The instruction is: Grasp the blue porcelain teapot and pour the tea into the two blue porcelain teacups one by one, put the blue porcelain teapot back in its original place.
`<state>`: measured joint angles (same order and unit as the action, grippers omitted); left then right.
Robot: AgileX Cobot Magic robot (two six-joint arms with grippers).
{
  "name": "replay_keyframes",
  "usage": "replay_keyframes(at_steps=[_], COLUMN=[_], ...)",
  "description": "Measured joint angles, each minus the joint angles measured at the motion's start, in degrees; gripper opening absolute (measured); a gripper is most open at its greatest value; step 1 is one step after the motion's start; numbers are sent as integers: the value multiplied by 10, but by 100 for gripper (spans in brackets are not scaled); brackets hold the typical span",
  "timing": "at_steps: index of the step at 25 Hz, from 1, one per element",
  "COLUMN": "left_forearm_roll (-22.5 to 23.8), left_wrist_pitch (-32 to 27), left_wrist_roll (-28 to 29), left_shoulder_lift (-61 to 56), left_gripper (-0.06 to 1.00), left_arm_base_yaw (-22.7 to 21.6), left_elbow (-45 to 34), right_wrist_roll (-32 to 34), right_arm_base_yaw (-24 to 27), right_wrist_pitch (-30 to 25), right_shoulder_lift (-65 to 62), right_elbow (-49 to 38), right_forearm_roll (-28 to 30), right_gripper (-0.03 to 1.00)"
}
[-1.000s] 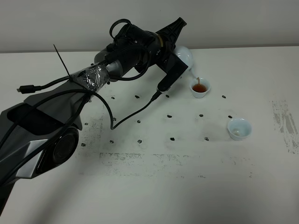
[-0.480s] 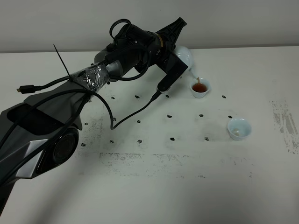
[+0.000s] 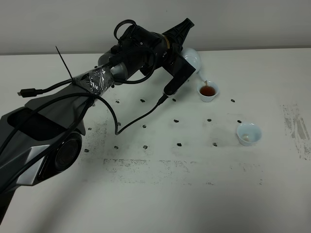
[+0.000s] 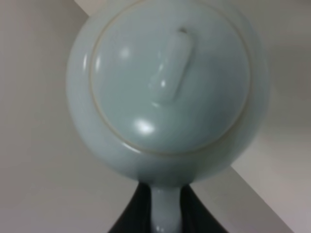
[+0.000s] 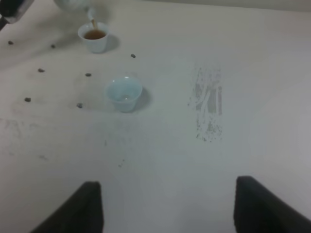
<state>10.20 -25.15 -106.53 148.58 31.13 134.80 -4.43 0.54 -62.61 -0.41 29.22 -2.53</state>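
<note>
Teapot [image 3: 193, 59], pale blue, tilted over the far cup [image 3: 208, 91], thin brown stream falling in; left tool [image 4: 165, 221] clenched on its handle. Second cup [image 3: 249, 133] stands apart. Right tool [image 5: 167, 208] released. White tabletop [image 3: 160, 194], speckled and scuffed, meets a plain wall [image 3: 252, 24].

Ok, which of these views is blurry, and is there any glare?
Left wrist view: the round pale blue glazed teapot fills the frame, out of focus, with white glints on its glaze. Right wrist view: mildly hazy, dark fingers blurred. Exterior high view: sharp, evenly lit.
</note>
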Motion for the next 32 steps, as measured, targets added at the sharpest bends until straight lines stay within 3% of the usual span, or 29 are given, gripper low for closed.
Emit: replay_keyframes(at_steps=[24, 27, 32], left_forearm_roll=[-8, -9, -9], left_wrist_pitch=[-8, -15, -28], left_wrist_roll=[7, 33, 121], left_shoulder_lift=[0, 0, -4], left_gripper=[4, 4, 4], left_arm_base_yaw=[0, -1, -2], left_elbow=[0, 0, 0], right_wrist_roll=[0, 0, 0], right_arm_base_yaw=[0, 0, 0], right_wrist_pitch=[0, 0, 0], right_shoulder_lift=[0, 0, 0], right_elbow=[0, 0, 0], right_forearm_roll=[0, 0, 0], right_gripper=[59, 59, 59])
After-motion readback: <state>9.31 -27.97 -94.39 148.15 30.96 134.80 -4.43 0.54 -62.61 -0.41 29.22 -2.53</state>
